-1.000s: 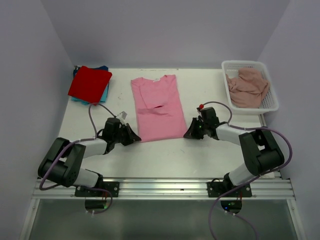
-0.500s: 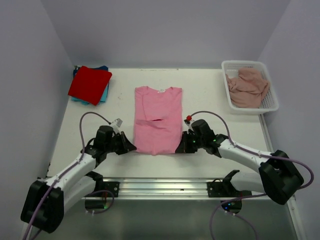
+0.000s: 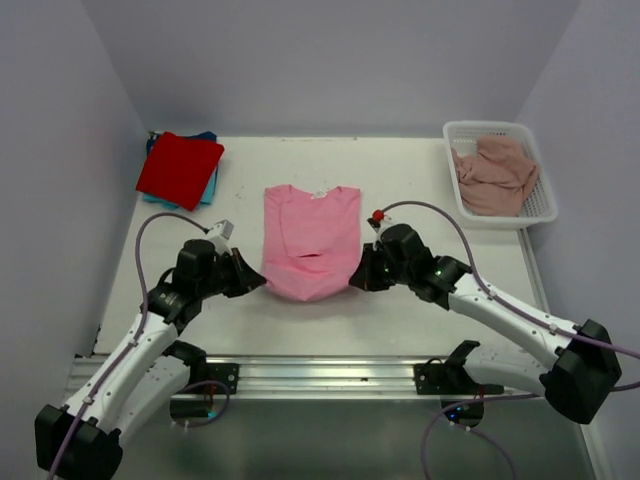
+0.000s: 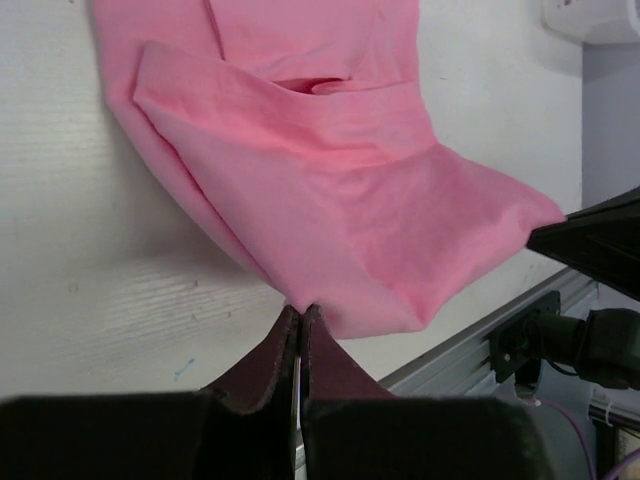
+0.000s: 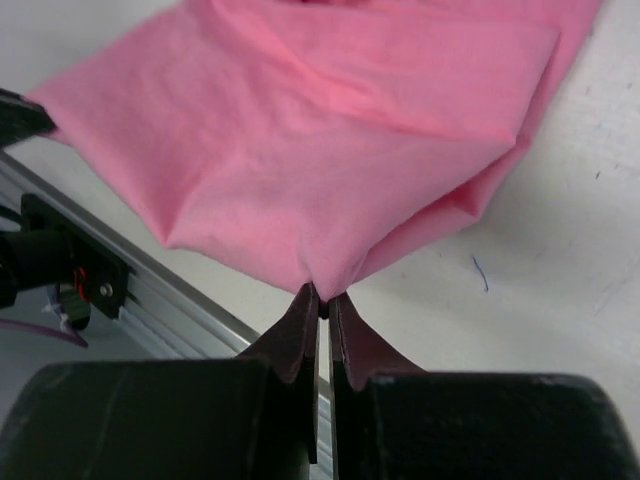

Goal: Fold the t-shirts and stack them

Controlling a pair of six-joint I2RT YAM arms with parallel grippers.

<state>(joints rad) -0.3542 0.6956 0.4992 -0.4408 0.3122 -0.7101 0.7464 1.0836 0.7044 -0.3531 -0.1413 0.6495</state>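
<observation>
My left gripper (image 4: 300, 310) is pinching the near left corner of the bright pink t-shirt (image 4: 330, 170), jaws clamped tight on the cloth. My right gripper (image 5: 322, 298) is biting the other near corner, jaws squeezed together on it too. The hem is drooping between my two grips, and the collar end is lying on the table (image 3: 420, 190) beyond my fingertips. Well beyond my left jaws, the red t-shirt (image 3: 180, 168) is sitting on the teal-blue and dark blue t-shirts (image 3: 209, 189). Well beyond my right jaws, the dusty-pink t-shirt (image 3: 495, 172) is lying in the basket (image 3: 500, 127).

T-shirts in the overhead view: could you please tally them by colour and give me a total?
bright pink t-shirt: 1
red t-shirt: 1
teal-blue t-shirt: 1
dusty-pink t-shirt: 1
dark blue t-shirt: 1
Total: 5
</observation>
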